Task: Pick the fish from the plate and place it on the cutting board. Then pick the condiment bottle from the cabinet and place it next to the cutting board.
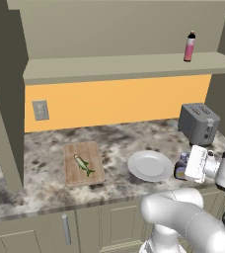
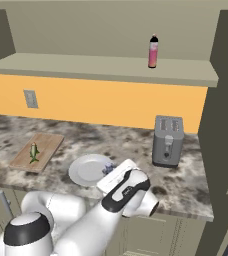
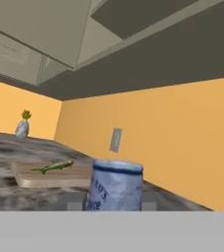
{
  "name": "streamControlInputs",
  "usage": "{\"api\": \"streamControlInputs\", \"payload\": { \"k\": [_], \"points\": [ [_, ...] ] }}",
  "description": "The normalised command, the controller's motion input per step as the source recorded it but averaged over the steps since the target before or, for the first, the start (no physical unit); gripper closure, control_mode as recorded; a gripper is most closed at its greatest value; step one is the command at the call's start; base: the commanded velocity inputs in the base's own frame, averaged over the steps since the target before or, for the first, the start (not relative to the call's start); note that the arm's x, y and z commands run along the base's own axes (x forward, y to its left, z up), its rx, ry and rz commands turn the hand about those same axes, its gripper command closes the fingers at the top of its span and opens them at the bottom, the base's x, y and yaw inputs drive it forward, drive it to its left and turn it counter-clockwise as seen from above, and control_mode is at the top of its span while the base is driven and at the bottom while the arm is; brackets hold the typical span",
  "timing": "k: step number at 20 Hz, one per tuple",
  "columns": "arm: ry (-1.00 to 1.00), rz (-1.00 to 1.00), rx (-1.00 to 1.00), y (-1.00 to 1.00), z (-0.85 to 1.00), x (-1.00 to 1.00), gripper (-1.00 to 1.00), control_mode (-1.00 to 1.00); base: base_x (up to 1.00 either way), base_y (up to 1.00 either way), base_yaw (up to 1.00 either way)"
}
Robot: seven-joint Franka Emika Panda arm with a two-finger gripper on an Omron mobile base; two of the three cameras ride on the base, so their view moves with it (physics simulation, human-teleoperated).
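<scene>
The fish [image 1: 84, 165] [image 2: 34, 152] [image 3: 53, 167] lies on the cutting board [image 1: 92, 174] [image 2: 47, 146] [image 3: 40, 179], left of the bare white plate [image 1: 150, 165] [image 2: 87, 170]. Just right of the plate, low over the counter near its front edge, my gripper [image 1: 185, 169] [image 2: 109, 172] [image 3: 112, 201] is shut on the condiment bottle [image 1: 180, 171] [image 2: 107, 167] [image 3: 115, 185]. The hand view looks past the bottle's bluish-grey cap, between the fingertips [image 3: 74, 201]. I cannot tell whether the bottle's base touches the counter. The cabinet shelf [image 1: 124, 66] [image 2: 86, 65] runs above.
A slim pink bottle [image 1: 189, 46] [image 2: 153, 51] stands on the shelf's right part. A grey toaster [image 1: 198, 123] [image 2: 167, 140] sits behind my hand at the back right. A wall outlet [image 1: 40, 110] [image 2: 30, 99] is on the orange wall. A small vase [image 3: 22, 128] stands far off.
</scene>
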Motion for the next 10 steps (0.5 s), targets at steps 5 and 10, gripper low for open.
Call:
{"api": "streamControlInputs", "payload": {
  "k": [5, 10],
  "points": [
    [0.00, 0.00, -0.04, -0.28, -0.30, 0.18, 1.00, -1.00, 0.00, 0.00, 0.00],
    [-0.01, 0.00, -0.02, -0.04, -0.36, 0.01, 1.00, -1.00, 0.00, 0.00, 0.00]
  ]
}}
